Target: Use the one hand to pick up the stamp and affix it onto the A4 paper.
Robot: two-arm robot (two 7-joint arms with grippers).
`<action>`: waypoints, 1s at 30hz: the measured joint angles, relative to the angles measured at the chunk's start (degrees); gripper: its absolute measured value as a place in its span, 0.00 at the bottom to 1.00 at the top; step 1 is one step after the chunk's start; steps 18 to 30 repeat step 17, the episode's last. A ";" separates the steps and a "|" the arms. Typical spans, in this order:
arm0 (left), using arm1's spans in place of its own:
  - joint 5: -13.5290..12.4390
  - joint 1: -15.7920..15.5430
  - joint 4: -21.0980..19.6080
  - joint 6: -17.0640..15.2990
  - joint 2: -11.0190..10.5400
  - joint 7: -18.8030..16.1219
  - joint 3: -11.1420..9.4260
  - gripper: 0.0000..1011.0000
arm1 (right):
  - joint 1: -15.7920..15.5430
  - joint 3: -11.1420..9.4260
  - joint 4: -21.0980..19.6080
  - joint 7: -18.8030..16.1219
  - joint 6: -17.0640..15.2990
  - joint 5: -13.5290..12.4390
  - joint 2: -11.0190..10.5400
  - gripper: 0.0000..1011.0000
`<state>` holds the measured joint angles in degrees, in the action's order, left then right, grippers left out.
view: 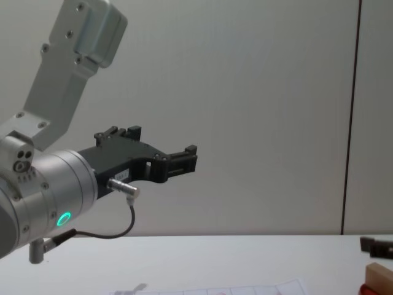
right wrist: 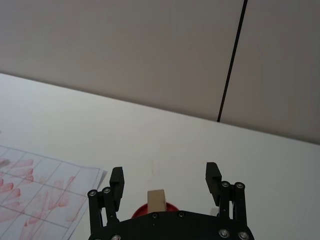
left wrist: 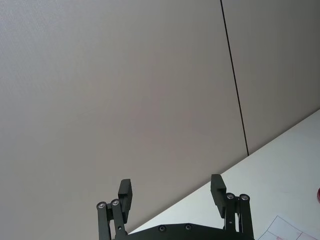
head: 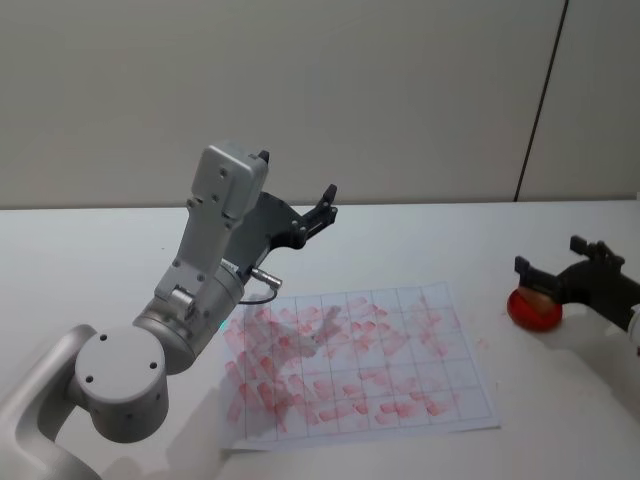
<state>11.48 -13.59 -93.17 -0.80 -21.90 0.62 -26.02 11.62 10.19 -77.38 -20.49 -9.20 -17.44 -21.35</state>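
The stamp (right wrist: 156, 201), a small tan wooden block, stands upright on a flat red round disc (right wrist: 172, 207) at the table's right side. My right gripper (right wrist: 164, 176) is open, above the stamp and apart from it. In the chest view the stamp (view: 381, 274) peeks in at the lower right corner. The A4 paper (head: 360, 360), ruled in boxes and covered with pinkish-red marks, lies flat at the table's centre. My left gripper (left wrist: 171, 189) is open, holds nothing, and is raised above the paper's far left corner, pointing at the wall.
The left arm's grey links (head: 205, 260) rise over the left part of the table and throw a shadow on the paper. The white table (head: 90, 250) has bare room around the sheet. A wall with a dark vertical seam (head: 540, 100) stands behind.
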 joint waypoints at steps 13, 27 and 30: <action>0.00 0.00 0.00 0.00 0.00 0.00 0.00 0.99 | -1.66 -1.01 -3.55 1.06 8.64 -0.56 -0.98 0.99; 0.00 0.00 0.00 0.00 0.00 0.00 0.00 0.99 | -2.07 -1.31 -4.48 1.30 11.48 -0.70 -1.25 0.99; 0.00 0.00 0.00 0.00 0.00 0.00 0.00 0.99 | -2.07 -1.31 -4.48 1.30 11.48 -0.70 -1.25 0.99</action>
